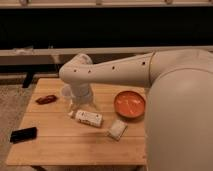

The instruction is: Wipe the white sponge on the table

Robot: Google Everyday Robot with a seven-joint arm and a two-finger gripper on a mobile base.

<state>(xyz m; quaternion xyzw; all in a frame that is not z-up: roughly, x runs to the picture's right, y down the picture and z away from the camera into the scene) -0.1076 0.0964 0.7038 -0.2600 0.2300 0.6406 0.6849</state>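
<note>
The white sponge lies flat on the wooden table, right of the middle and just below the orange bowl. My white arm reaches in from the right, bends above the table's far left part and points down. The gripper hangs high over the table, between a translucent cup and a white bottle with dark markings. It is up and to the left of the sponge, apart from it, with the bottle in between.
A dark red object lies at the far left of the table. A black flat object lies at the left front edge. A dark wall and a long rail run behind the table. My arm's bulk covers the right side.
</note>
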